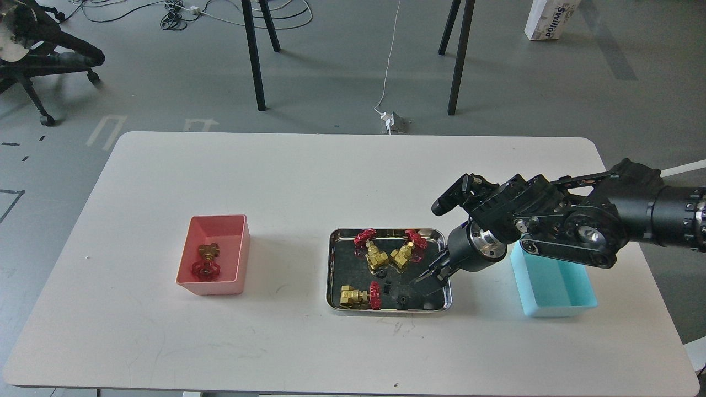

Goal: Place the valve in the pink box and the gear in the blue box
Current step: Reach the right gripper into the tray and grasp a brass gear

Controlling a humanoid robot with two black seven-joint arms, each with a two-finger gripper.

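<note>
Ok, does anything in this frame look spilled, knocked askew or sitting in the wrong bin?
Nothing stands out. One valve lies in the pink box, where it belongs. Three valves and the small black gears sit inside the steel tray. The right gripper is over the tray's right side, beside the blue box.

tray (332, 264): glossy mirror steel | pink box (240, 259), blue box (551, 309): matt plastic | table (276, 182): smooth matt white

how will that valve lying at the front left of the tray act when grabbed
The valve looks like solid brass, so it is probably stiff and heavy for its size. It lies on its side with its round red wheel against the shiny tray, so a push may slide or pivot it. Its lumpy body could twist in the right claw.
</note>
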